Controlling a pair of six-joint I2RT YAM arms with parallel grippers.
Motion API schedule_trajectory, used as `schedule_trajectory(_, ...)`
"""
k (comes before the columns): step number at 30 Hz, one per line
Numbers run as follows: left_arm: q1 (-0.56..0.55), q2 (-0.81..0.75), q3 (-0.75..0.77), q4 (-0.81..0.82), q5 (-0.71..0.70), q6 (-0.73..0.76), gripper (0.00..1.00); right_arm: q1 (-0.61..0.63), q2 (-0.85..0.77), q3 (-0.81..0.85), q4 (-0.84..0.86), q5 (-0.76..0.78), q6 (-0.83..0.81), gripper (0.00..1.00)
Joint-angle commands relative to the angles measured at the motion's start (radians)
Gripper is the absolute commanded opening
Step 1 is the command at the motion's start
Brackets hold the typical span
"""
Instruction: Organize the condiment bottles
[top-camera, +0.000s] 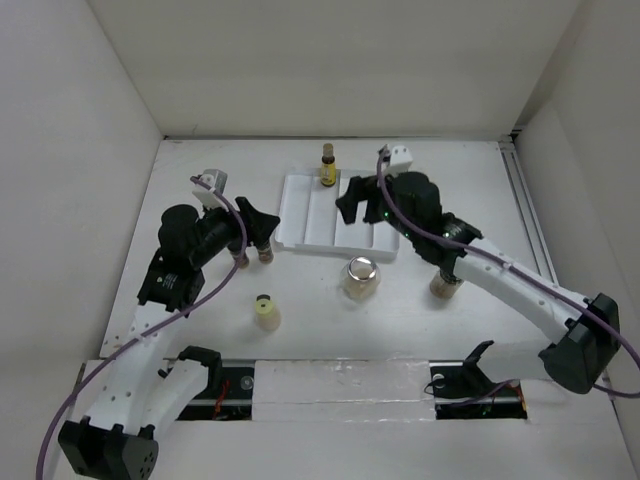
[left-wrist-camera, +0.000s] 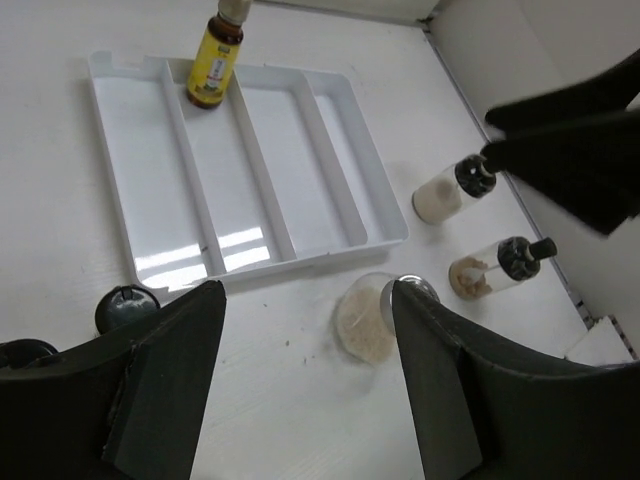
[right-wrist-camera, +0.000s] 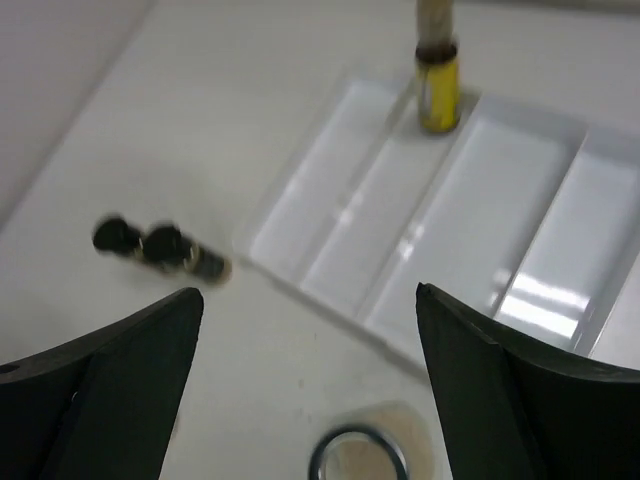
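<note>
Hovering: you are holding left gripper (top-camera: 252, 225) and right gripper (top-camera: 348, 198) spread, empty.
Location: yellow bottle (top-camera: 327, 168) is standing in tray (top-camera: 310, 215), far edge; jar (top-camera: 361, 277) is sitting centre.
Handling: jar probably glass, slick; grasp below lid.

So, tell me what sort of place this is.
Likely a robot lab test booth: bare white walls enclose the table, which holds a divided tray and a few condiment bottles.

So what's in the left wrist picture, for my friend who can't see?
A white plastic tray with four long slots holds one slim yellow bottle, standing at its far end. Outside the tray sit a wide clear silver-lidded jar and four black-capped shakers. The open left end effector frames the bottom.
</note>
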Motion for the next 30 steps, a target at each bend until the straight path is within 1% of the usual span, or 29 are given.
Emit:
schedule_trajectory(1, 0.002, 0.033, 0.019, 0.012, 0.068, 0.049, 0.64, 0.061, -0.028, -0.152, -0.155, 0.032, 0.052, 0.93)
schedule_trajectory(2, 0.002, 0.042, 0.030, 0.001, 0.059, 0.049, 0.66, 0.074, -0.072, -0.172, -0.194, 0.032, 0.061, 0.94)
schedule_trajectory(3, 0.002, 0.065, 0.044, -0.034, 0.010, 0.060, 0.66, 0.101, -0.094, -0.193, -0.244, 0.032, 0.078, 0.94)
schedule_trajectory(5, 0.002, 0.094, 0.062, -0.073, -0.036, 0.069, 0.69, 0.126, -0.141, -0.253, -0.269, 0.023, 0.100, 0.99)
schedule_trajectory(7, 0.002, 0.133, 0.076, -0.099, -0.047, 0.069, 0.69, 0.135, -0.142, -0.289, -0.269, 0.014, 0.109, 0.99)
schedule_trajectory(11, 0.002, 0.133, 0.076, -0.108, -0.059, 0.069, 0.69, 0.144, -0.077, -0.287, -0.302, 0.047, 0.120, 0.99)
schedule_trajectory(13, 0.002, 0.111, 0.076, -0.081, -0.059, 0.069, 0.70, 0.144, -0.031, -0.287, -0.302, 0.060, 0.120, 0.99)
schedule_trajectory(16, 0.002, 0.111, 0.067, -0.080, -0.048, 0.060, 0.70, 0.155, 0.013, -0.267, -0.263, 0.049, 0.110, 0.99)
schedule_trajectory(19, 0.002, 0.111, 0.067, -0.071, -0.030, 0.060, 0.70, 0.155, 0.042, -0.246, -0.263, 0.072, 0.110, 0.99)
schedule_trajectory(22, 0.002, 0.111, 0.067, -0.071, -0.019, 0.060, 0.70, 0.166, 0.068, -0.226, -0.263, 0.116, 0.110, 0.95)
schedule_trajectory(23, 0.002, 0.111, 0.067, -0.071, -0.019, 0.060, 0.70, 0.175, 0.078, -0.226, -0.263, 0.129, 0.098, 0.88)
schedule_trajectory(24, 0.002, 0.111, 0.067, -0.071, -0.019, 0.060, 0.70, 0.189, 0.078, -0.217, -0.272, 0.139, 0.098, 0.85)
schedule_trajectory(26, 0.002, 0.111, 0.067, -0.071, -0.010, 0.060, 0.70, 0.205, 0.078, -0.217, -0.272, 0.149, 0.054, 0.85)
schedule_trajectory(27, 0.002, 0.111, 0.067, -0.071, -0.010, 0.060, 0.70, 0.216, 0.078, -0.217, -0.245, 0.149, 0.035, 0.85)
schedule_trajectory(28, 0.002, 0.102, 0.067, -0.071, -0.010, 0.060, 0.70, 0.236, 0.078, -0.217, -0.245, 0.138, 0.022, 0.82)
schedule_trajectory(29, 0.002, 0.102, 0.067, -0.071, -0.010, 0.060, 0.70, 0.236, 0.078, -0.226, -0.236, 0.138, 0.011, 0.76)
schedule_trajectory(30, 0.002, 0.102, 0.067, -0.071, -0.010, 0.060, 0.70, 0.250, 0.078, -0.226, -0.236, 0.138, 0.002, 0.76)
